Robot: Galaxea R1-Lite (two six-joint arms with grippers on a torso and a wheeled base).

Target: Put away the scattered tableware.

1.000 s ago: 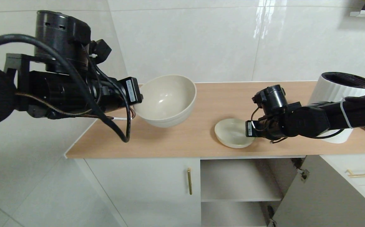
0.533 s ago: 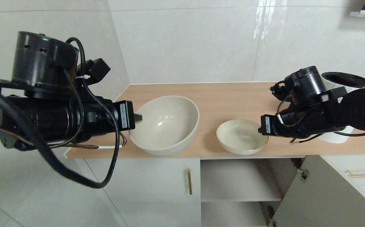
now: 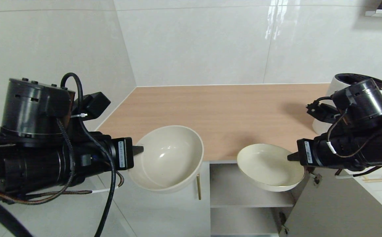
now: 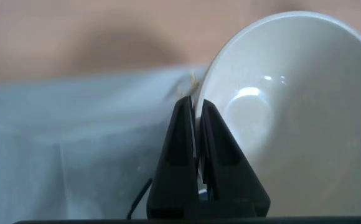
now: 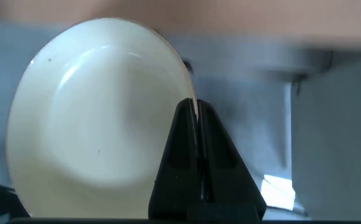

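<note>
The deep cream bowl (image 3: 169, 159) and shallow cream dish (image 3: 266, 166) look smooth, softly glossy; the light wood-grain surface (image 3: 217, 105) is matt, the white wall tiles (image 3: 194, 42) shiny.

both our arms are matte black. our left arm (image 3: 39, 161) has a cylindrical joint housing with small holes, a thick black cable (image 3: 111, 184) looping over it, a white zip tie (image 3: 78, 115) and a white printed label (image 3: 121, 158). our right arm (image 3: 359, 148) matches, with thin black wires (image 3: 328, 133). the left gripper (image 4: 194, 104) has black wedge-shaped fingers (image 4: 180, 149).
</note>
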